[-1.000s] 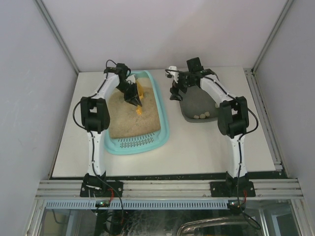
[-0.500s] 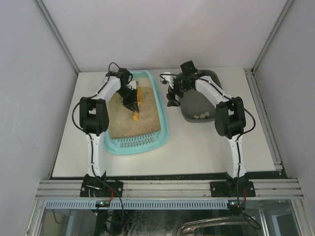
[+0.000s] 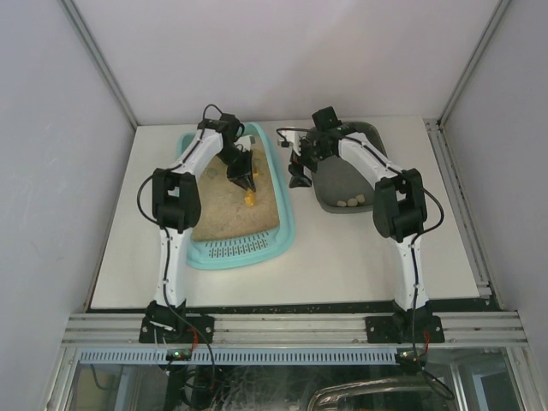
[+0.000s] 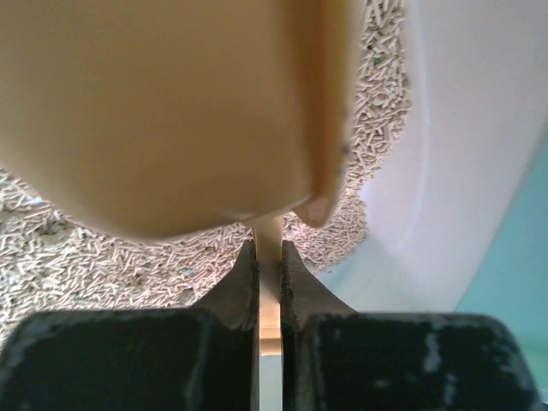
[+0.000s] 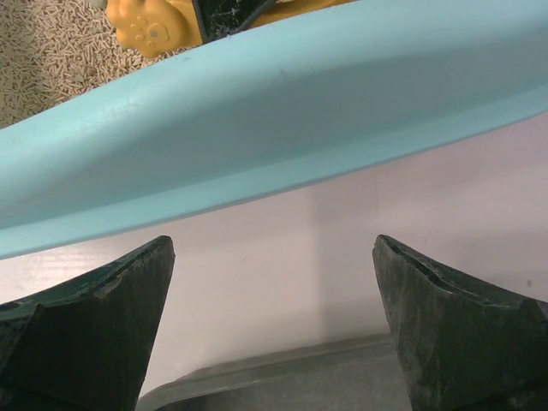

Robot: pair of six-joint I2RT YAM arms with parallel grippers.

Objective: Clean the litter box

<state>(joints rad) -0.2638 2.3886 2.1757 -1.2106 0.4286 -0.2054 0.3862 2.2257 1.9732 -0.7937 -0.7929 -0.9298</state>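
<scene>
Two trays sit on the plain white desk (image 3: pixel 342 265), which is closed in by pale wall panels (image 3: pixel 282 51) at the back and on both sides, with aluminium rails (image 3: pixel 291 325) along the near edge. The large light-teal rectangular plastic litter box (image 3: pixel 281 247) lies on the left half of the desk, its slotted grate strip (image 3: pixel 235 249) toward my bases and tan sandy litter (image 3: pixel 224 216) filling the rest. My left fingers (image 3: pixel 243 178) are pinched tight on the thin handle of a yellow plastic scoop (image 4: pixel 171 111), whose bowl hangs over the litter near the box's right wall. My right fingers (image 3: pixel 299 177) are spread wide and hold nothing. They hover above the bare strip of desk between the teal rim and the smaller dark grey plastic tray (image 3: pixel 334 193), where a few pale lumps (image 3: pixel 351 203) lie.
</scene>
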